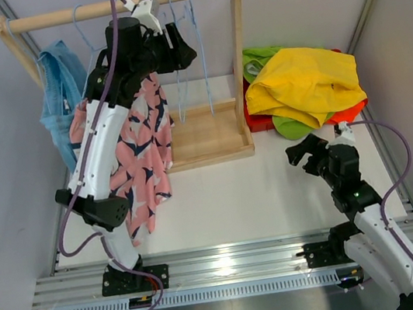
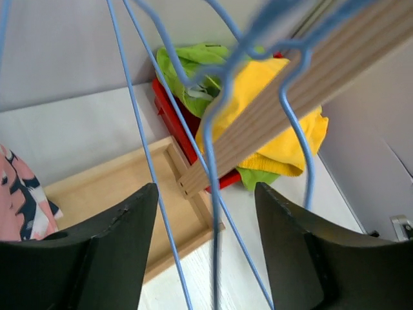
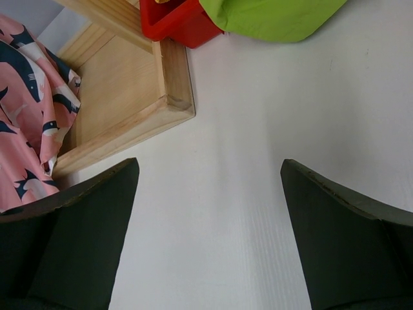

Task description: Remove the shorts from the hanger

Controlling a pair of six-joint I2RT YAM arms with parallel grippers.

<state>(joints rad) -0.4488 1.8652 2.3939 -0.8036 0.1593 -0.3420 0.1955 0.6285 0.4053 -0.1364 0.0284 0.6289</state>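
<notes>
The pink shorts (image 1: 142,145) with a navy print hang below the wooden rod (image 1: 74,15), their top hidden by my left arm. Light blue shorts (image 1: 59,92) hang at the rod's left end. Yellow shorts (image 1: 301,81), lime green shorts (image 1: 292,125) and orange shorts (image 1: 349,110) lie piled at the right. My left gripper (image 1: 177,45) is up by the rod and open; bare blue wire hangers (image 2: 145,148) run through its gap (image 2: 205,190) untouched. My right gripper (image 1: 308,151) stands open and empty over the white table (image 3: 208,165).
The rack's wooden base tray (image 1: 207,135) lies under the rod, its corner in the right wrist view (image 3: 174,97). A red bin (image 3: 171,19) holds the piled shorts beside the right upright (image 1: 240,47). Grey walls close in on both sides.
</notes>
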